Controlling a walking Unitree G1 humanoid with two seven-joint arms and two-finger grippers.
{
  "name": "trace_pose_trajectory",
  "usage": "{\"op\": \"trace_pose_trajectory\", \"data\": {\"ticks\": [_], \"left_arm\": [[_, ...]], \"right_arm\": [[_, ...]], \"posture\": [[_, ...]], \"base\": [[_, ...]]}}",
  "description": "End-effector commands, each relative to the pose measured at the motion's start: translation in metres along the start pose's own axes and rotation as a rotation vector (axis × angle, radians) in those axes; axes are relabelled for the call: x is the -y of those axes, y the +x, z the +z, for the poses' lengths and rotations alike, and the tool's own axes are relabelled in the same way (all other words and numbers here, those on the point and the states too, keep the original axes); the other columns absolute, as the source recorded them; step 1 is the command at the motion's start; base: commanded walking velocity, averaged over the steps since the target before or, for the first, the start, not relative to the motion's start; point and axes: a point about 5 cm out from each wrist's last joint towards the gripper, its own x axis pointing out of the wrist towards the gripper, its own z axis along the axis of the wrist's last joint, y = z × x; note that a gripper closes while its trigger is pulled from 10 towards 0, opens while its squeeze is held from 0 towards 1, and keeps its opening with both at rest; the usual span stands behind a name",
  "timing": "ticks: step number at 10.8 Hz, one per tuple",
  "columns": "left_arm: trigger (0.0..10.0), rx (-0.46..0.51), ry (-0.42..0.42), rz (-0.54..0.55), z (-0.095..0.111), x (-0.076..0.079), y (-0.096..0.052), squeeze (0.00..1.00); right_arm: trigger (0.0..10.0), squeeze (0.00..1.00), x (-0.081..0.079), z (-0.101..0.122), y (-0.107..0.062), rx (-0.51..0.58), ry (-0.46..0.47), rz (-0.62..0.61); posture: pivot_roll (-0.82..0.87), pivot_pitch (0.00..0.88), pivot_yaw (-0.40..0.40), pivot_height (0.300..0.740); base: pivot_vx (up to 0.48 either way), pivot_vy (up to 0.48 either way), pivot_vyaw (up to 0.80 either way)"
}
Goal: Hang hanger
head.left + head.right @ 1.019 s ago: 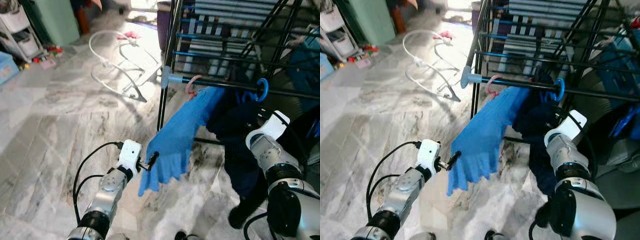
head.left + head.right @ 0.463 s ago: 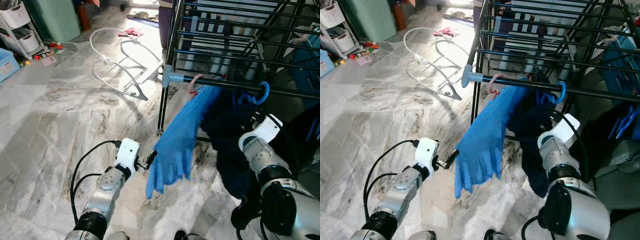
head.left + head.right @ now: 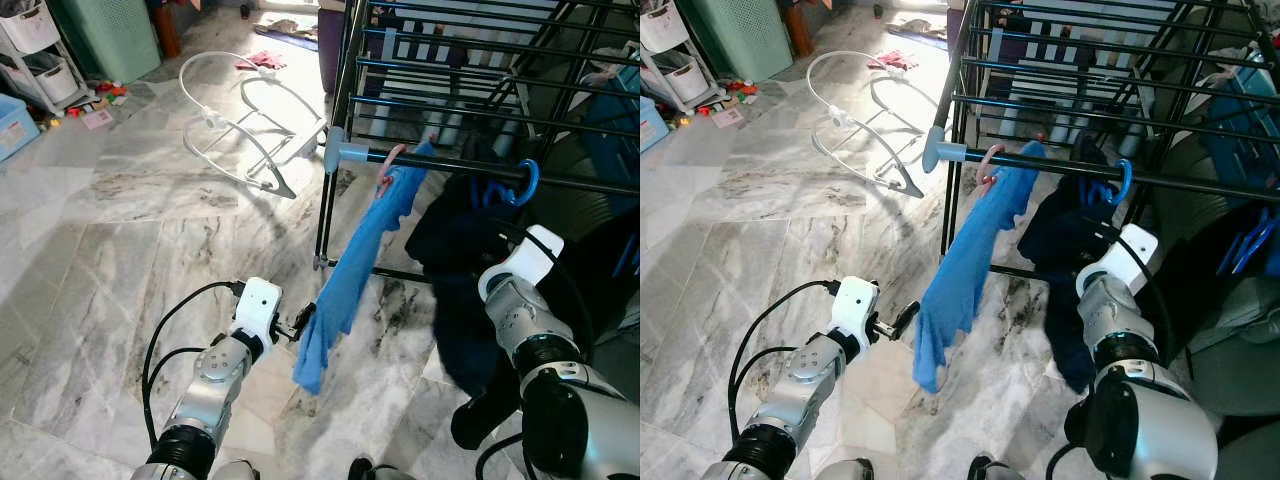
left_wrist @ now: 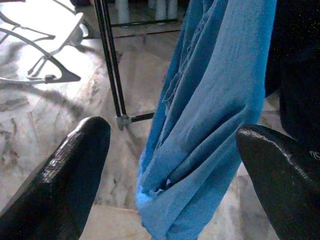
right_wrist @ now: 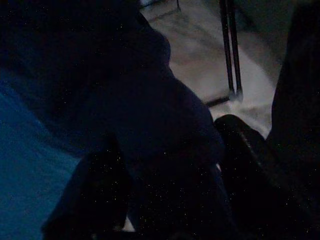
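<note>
Grey marble floor [image 3: 120, 250] lies below. Nearest, the left gripper [image 4: 165, 165] is spread wide beside the hem of a limp, light blue cloth garment [image 3: 350, 275]. Its pink plastic hanger [image 3: 385, 170], stiff and best held near the hook, is hooked on the black metal drying rack [image 3: 450, 95]. The right gripper [image 5: 165, 200] is buried in dark cloth; its opening cannot be told.

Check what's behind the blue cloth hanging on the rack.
Behind the blue cloth: the rack leg and marble floor, with a dark garment beside it. A pink hook shows at its top; the hanger body is covered. Left claw open at its hem.
</note>
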Motion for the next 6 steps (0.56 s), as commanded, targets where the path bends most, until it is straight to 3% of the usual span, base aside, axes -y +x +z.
{"op": "trace_pose_trajectory", "data": {"ticks": [1,4,6], "left_arm": [[10.0,-0.016,0.006,-0.014,-0.002,0.003,0.000,0.00],[10.0,-0.012,-0.006,-0.035,0.000,0.012,0.007,0.00],[10.0,-0.009,0.001,-0.015,0.001,0.012,0.010,0.00]], "right_arm": [[10.0,1.00,-0.002,0.004,-0.001,0.046,-0.034,0.014],[10.0,1.00,-0.003,0.005,-0.013,0.148,-0.151,0.030],[10.0,1.00,0.004,0.004,-0.029,0.219,-0.153,-0.001]], "posture": [[0.18,0.186,-0.047,0.740],[0.15,0.163,-0.046,0.740],[0.13,0.153,-0.047,0.740]], "base": [[0.000,0.000,0.00],[0.000,0.000,0.00],[0.000,0.000,0.00]]}}
